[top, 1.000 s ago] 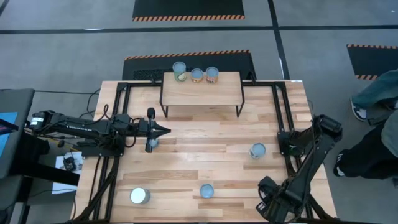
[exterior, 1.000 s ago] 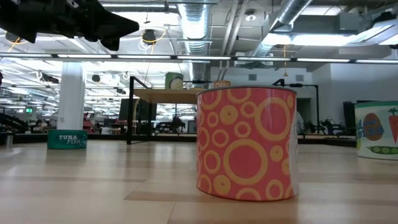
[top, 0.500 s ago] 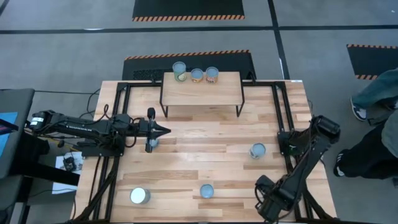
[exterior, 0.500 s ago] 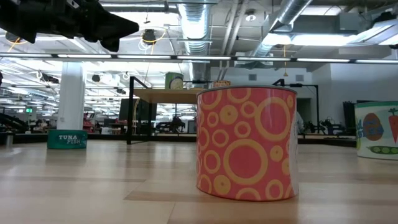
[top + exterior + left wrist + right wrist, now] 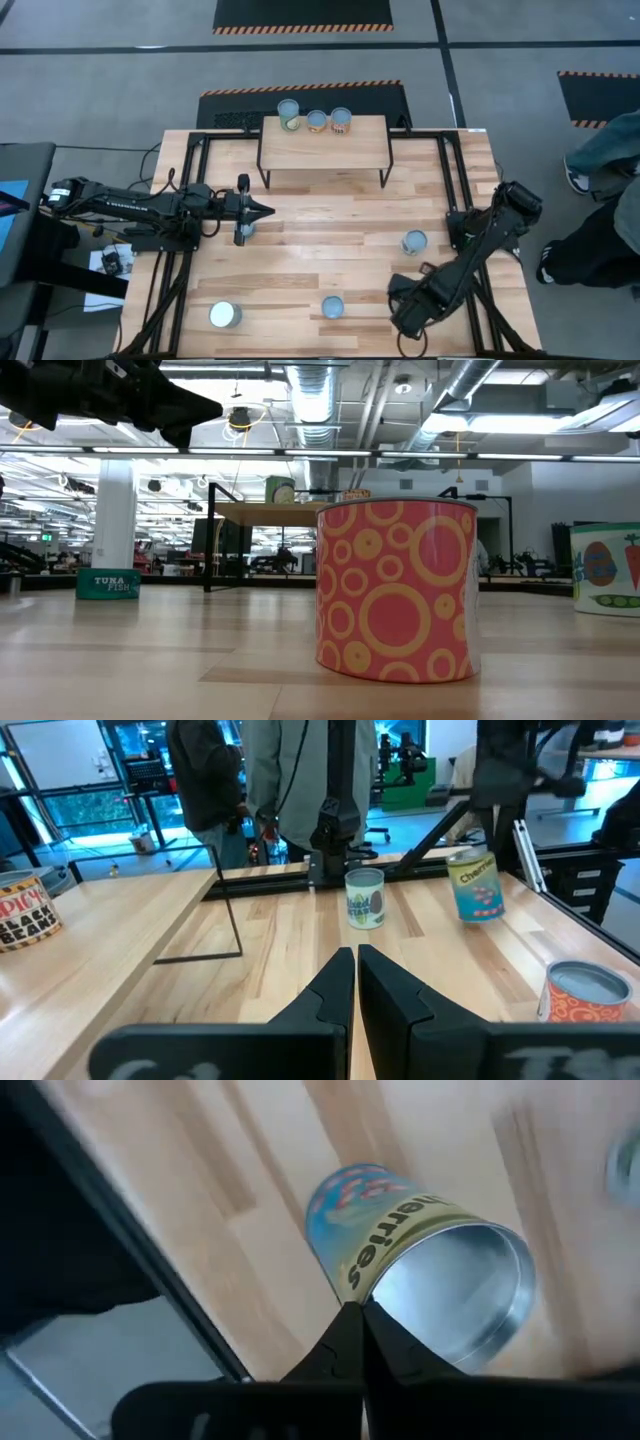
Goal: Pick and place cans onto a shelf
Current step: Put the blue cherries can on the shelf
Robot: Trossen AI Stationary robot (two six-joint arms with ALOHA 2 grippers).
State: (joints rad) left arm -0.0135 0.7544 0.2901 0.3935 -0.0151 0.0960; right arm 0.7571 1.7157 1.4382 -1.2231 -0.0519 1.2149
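right pincer (image 5: 352,1315) closed on the rim of cherries can (image 5: 420,1270), holding it | left pincer (image 5: 355,960) closed, idle | can rigid, smooth, slippery – keep the grip shut while carrying

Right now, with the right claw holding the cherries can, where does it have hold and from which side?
It grips the cherries can by its silver rim, from above. The can hangs tilted in the air, off the table. The right claw is shut; keep it shut while carrying.
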